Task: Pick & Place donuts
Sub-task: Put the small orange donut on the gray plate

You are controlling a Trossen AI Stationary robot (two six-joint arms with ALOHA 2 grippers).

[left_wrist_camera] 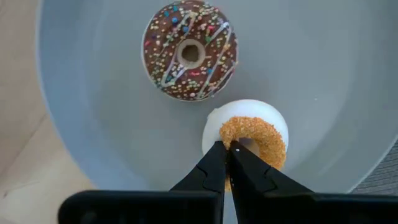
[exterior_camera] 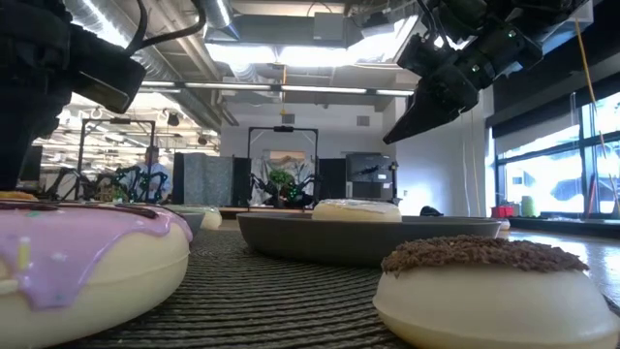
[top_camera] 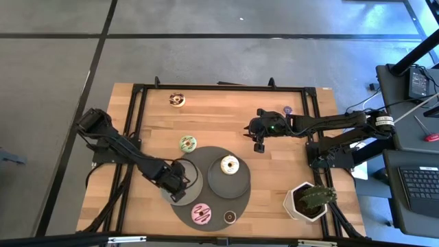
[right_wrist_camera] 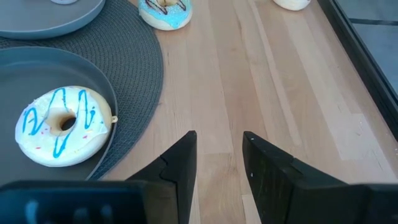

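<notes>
Eight donuts [top_camera: 229, 165], two plates [top_camera: 219, 186]

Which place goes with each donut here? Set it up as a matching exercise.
Things:
1. cream donut
2. pink donut
3. green donut
4. orange donut

Places:
A. on the bare table beside the dark mat
B. alone on a grey plate
C. on the dark mat, off the plates
D. on a second plate beside a chocolate donut, at the left gripper

Pairs: 1-B, 2-C, 3-A, 4-D.

The right gripper hangs open over the table.
</notes>
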